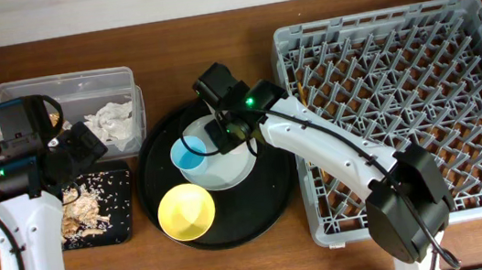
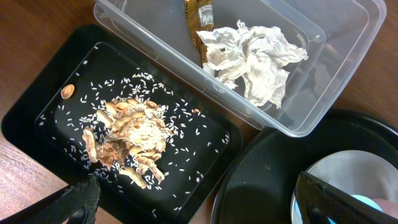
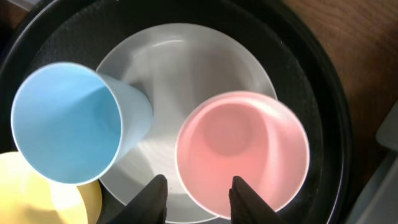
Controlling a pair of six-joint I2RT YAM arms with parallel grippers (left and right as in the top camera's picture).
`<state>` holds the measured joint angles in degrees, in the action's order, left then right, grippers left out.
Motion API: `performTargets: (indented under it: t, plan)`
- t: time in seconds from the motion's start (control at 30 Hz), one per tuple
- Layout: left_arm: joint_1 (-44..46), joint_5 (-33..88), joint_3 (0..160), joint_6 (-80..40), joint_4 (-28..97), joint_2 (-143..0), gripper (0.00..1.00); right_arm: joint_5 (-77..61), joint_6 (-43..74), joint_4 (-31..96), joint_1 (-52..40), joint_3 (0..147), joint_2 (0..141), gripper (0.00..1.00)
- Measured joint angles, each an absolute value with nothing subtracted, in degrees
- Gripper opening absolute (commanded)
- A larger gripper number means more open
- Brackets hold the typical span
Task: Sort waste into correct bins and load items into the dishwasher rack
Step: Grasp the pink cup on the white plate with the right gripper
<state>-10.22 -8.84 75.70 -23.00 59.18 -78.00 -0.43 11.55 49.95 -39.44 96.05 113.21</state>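
The pink cup (image 3: 242, 149) and the light-blue cup (image 3: 68, 121) stand on the light-grey plate (image 3: 186, 62) beside the yellow bowl (image 3: 37, 202). My right gripper (image 3: 199, 199) is open, and its fingers straddle the pink cup's near rim. My left gripper (image 2: 205, 202) is open and empty, above the shallow black tray (image 2: 37, 87), near the clear box. Food scraps (image 2: 134, 137) lie in the shallow tray. The napkin (image 2: 255, 59) and gold wrapper (image 2: 199, 18) lie in the clear box (image 2: 348, 68). The grey rack (image 1: 403, 106) is at the right. Chopsticks are out of view.
The plate (image 1: 226, 164), blue cup (image 1: 190, 153) and yellow bowl (image 1: 187, 211) sit on a large round black tray (image 1: 268, 205) mid-table. The right arm hides the pink cup from overhead. Rice grains are scattered in the shallow black tray (image 1: 118, 219).
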Motion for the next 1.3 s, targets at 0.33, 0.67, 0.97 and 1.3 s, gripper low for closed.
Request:
performTargets:
  t: [0.33,0.67,0.97,1.3]
  plan:
    - [-10.2,-8.8,75.7,-23.0,59.2,-78.0,0.99,-1.8,6.9,50.1,-39.5,95.5,113.7,0.34]
    - [-10.2,-8.8,75.7,-23.0,59.2,-78.0,0.99,-2.0,6.2,47.4,-39.5,92.2,114.3,0.33]
    - [-10.2,-8.8,75.7,-23.0,59.2,-78.0,0.99,-2.3,6.0,45.2,-39.5,89.8,114.5,0.17]
    - [-10.2,-8.8,75.7,-23.0,59.2,-78.0,0.99,-2.5,5.6,58.2,-39.6,104.0,114.5,0.04]
